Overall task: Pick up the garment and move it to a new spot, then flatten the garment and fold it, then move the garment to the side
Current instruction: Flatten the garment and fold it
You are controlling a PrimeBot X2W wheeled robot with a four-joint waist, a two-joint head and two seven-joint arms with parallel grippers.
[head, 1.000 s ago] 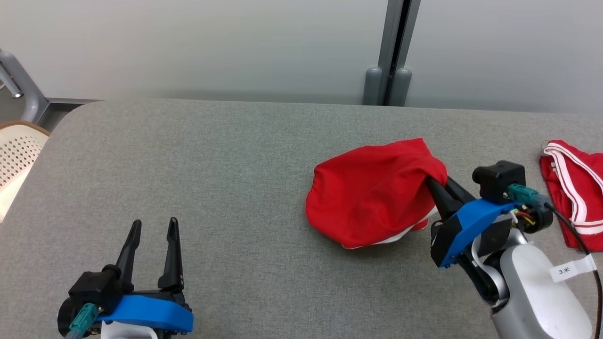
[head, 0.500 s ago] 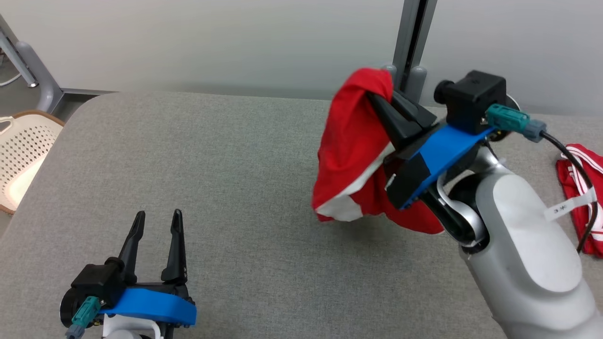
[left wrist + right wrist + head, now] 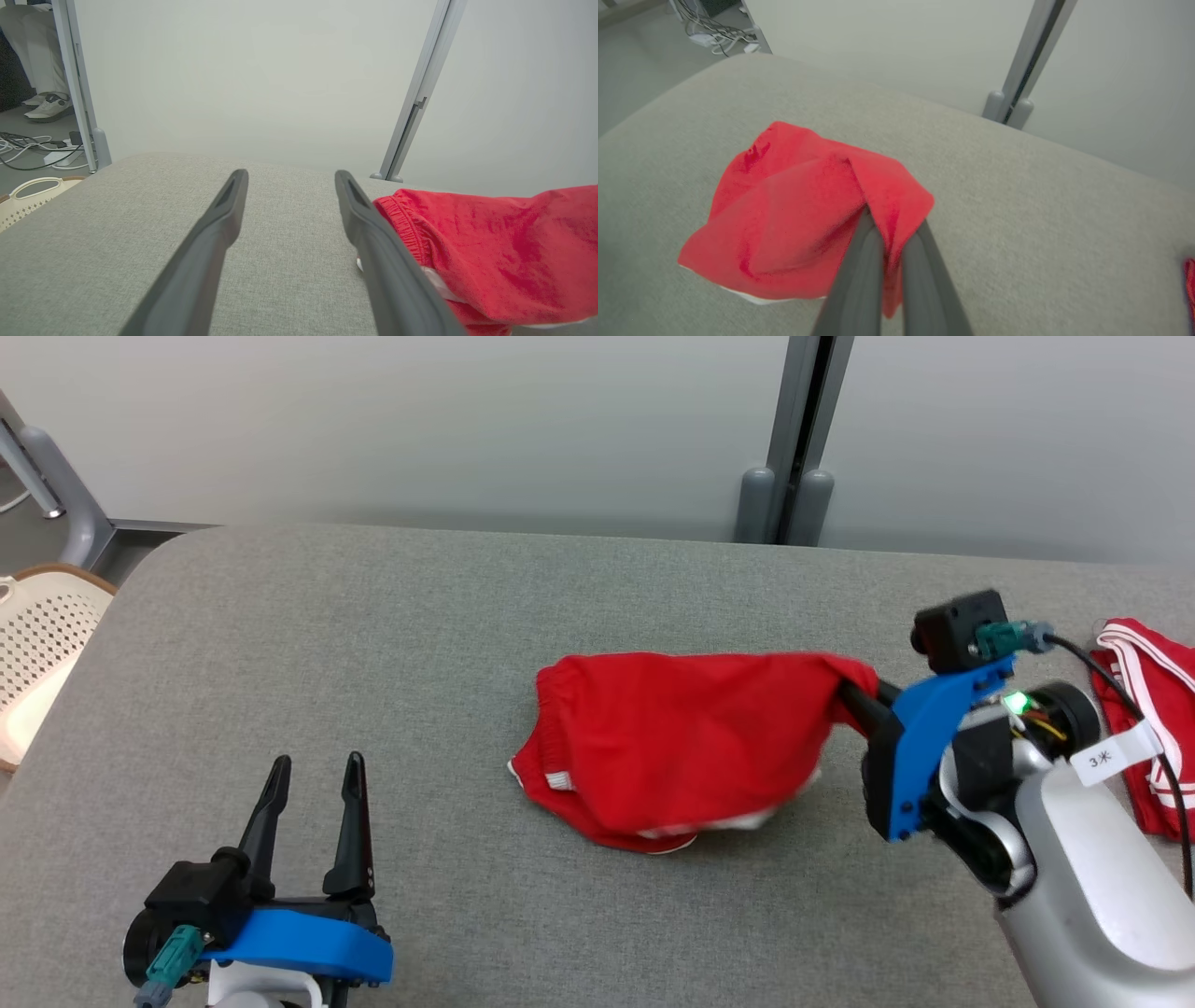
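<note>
One corner of the garment [image 3: 672,747] sits pinched in our right claw [image 3: 854,698], centre-right; our left claw [image 3: 316,770] gapes empty, lower left. We judge this thin pinch could slip.

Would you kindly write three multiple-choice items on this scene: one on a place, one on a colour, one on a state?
1. Where does the striped garment lie? A) the table's right end B) its middle C) its left end
2. What colour is the garment held by the right gripper? A) blue B) red C) grey
3. How is the left gripper? A) shut on cloth B) shut, empty C) open, empty
1 A: it lies at the head view's right edge. 2 B: the cloth is plainly red. 3 C: its fingers stand apart over bare table.
</note>
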